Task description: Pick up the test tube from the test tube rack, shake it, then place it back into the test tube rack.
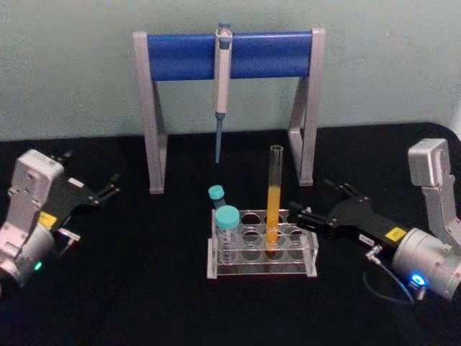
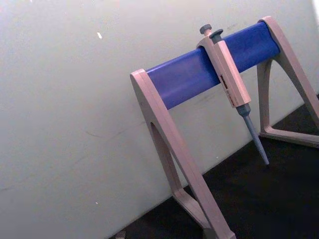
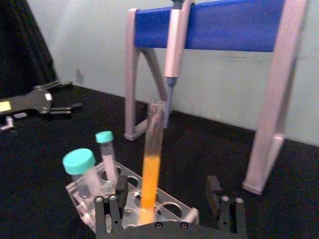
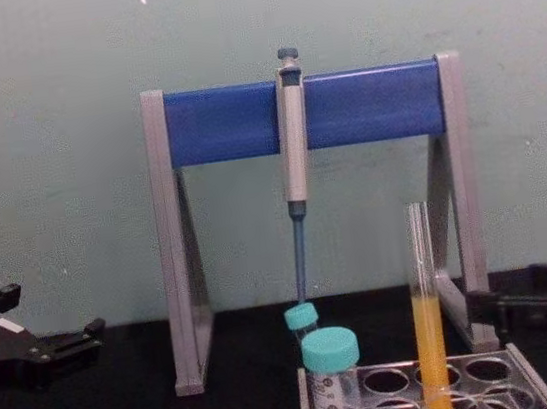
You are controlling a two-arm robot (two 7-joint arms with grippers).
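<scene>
Right gripper, fingers wide, waits just right of the tube in the rack. It should advance level and close gently above the rack. Left gripper idles far left, fingers apart.

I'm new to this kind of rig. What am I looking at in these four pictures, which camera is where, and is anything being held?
This is a two-armed robot at a black table. One picture looks down from its head, one looks across from its chest, and one comes from each wrist. In the middle stands a clear test tube rack. It holds a tall test tube of orange liquid and two teal-capped tubes. Behind it, a pipette hangs from a blue-and-grey stand. The right hand is open beside the rack, pointing at the tall tube. The left hand is open, off to the left. Nothing is held.
</scene>
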